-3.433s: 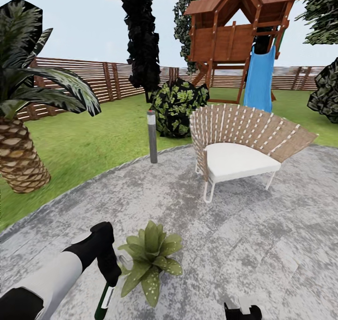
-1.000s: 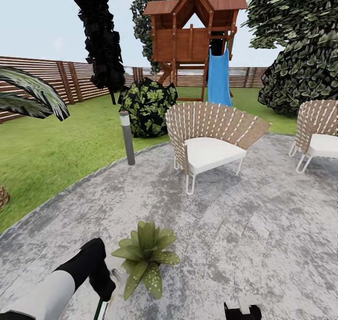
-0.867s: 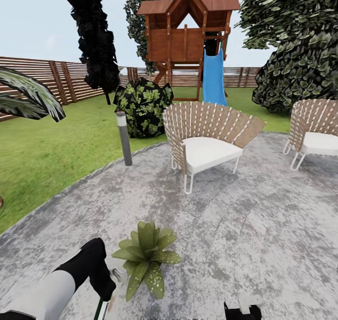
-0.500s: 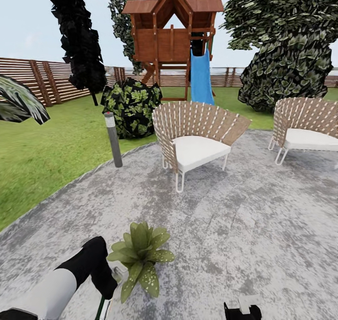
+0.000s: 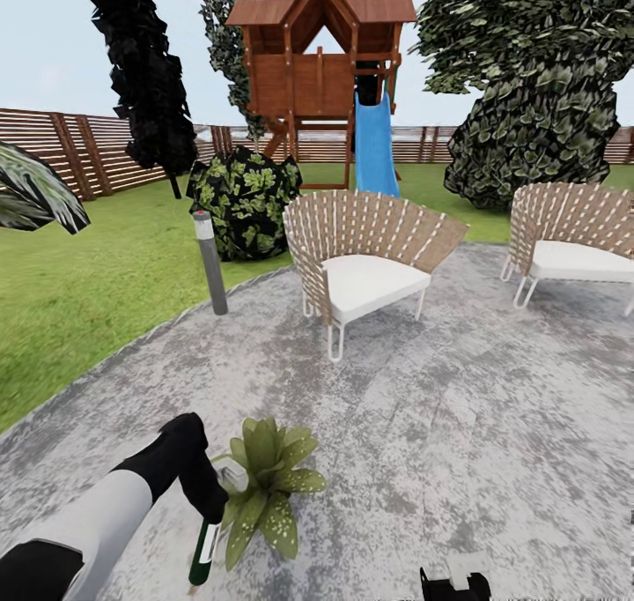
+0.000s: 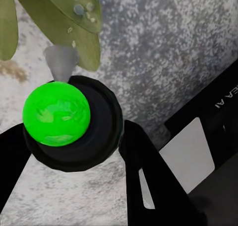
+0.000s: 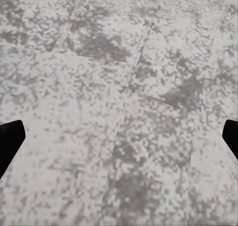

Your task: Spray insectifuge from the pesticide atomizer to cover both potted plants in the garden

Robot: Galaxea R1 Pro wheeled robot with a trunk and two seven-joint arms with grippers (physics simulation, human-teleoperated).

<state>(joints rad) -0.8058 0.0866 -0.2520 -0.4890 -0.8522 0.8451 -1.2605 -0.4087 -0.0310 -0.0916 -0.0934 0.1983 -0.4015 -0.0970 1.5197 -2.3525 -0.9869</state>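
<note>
Beside the potted plant [image 5: 264, 486] near the patio's [image 5: 458, 425] front edge, the left gripper [image 5: 207, 504], clamped on the sprayer [image 5: 202, 555], has lifted closer; spraying looks imminent. Right gripper [image 5: 453, 583] hangs spread.

place: back garden | lawn [image 5: 97, 284] | slat fence [image 5: 97, 147] | playhouse slide [image 5: 374, 143] | patio chairs [image 5: 365, 248]

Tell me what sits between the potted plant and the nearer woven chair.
Only bare grey paving lies between the potted plant and the woven chair, per the head view.
</note>
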